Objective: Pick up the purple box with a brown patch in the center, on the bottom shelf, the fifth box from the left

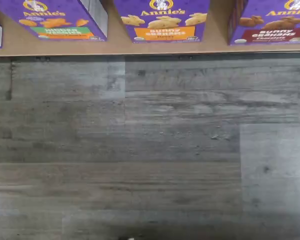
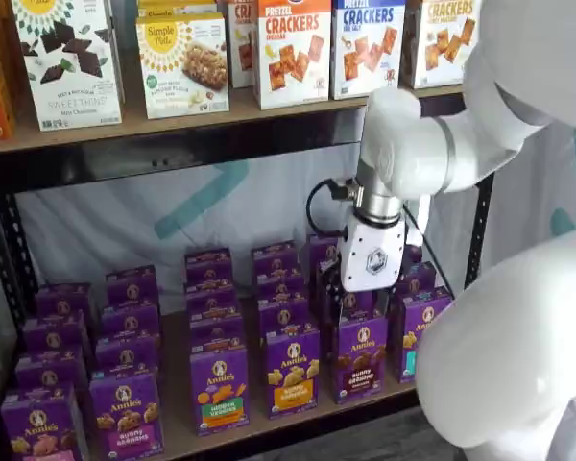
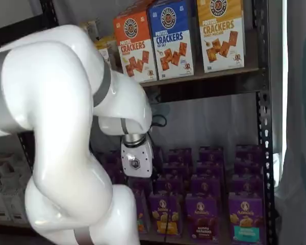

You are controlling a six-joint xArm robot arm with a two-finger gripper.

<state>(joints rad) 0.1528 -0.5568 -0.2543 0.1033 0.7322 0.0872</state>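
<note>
Item: purple box (image 2: 358, 356), front row of bottom shelf (image 2: 178, 434), approx 6 o'clock from gripper (image 2: 366, 293). Likely light, stiff card w/ slick print; pinch side panels mid-height. Jaws spread wide, holding nothing

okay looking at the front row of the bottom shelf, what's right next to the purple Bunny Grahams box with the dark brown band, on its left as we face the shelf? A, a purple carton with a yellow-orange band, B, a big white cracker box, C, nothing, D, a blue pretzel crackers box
A: in a shelf view the purple box stands beside the carton with the yellow-orange band on the bottom shelf.
</note>
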